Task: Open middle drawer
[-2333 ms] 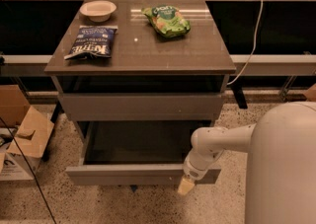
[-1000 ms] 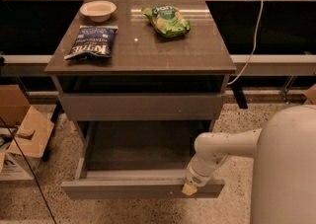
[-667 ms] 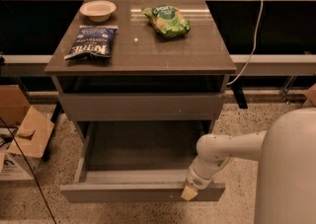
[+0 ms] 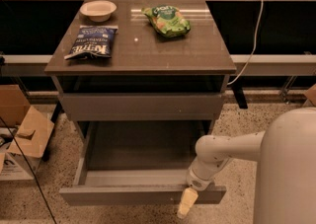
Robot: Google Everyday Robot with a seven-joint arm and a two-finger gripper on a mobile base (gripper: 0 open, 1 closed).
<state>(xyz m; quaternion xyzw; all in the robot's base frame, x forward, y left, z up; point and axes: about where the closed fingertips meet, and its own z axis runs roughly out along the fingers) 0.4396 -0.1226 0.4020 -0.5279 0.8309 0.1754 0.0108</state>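
The middle drawer [image 4: 123,194] is a wide shallow grey-brown drawer with a plain flat front. It stands pulled far out toward me, and its inside [image 4: 138,149] is bare. Above it a like drawer front [image 4: 143,107] is closed. Any drawer below is hidden under the open one. My gripper [image 4: 189,199] sits at the top edge of the open drawer's front, right of its middle, on my white arm [image 4: 222,151]. A pale yellowish fingertip [image 4: 186,203] hangs over the outer face of the front.
On the cabinet top [image 4: 148,50] lie a white bowl [image 4: 98,10], a blue chip bag [image 4: 93,41] and a green bag [image 4: 168,19]. A cardboard box [image 4: 22,134] stands on the floor at left. A cable [image 4: 254,35] hangs at right. My white body [image 4: 289,168] fills the lower right.
The drawer has slid further out toward me, and my gripper has moved toward me with its front edge. The things on top have not moved.
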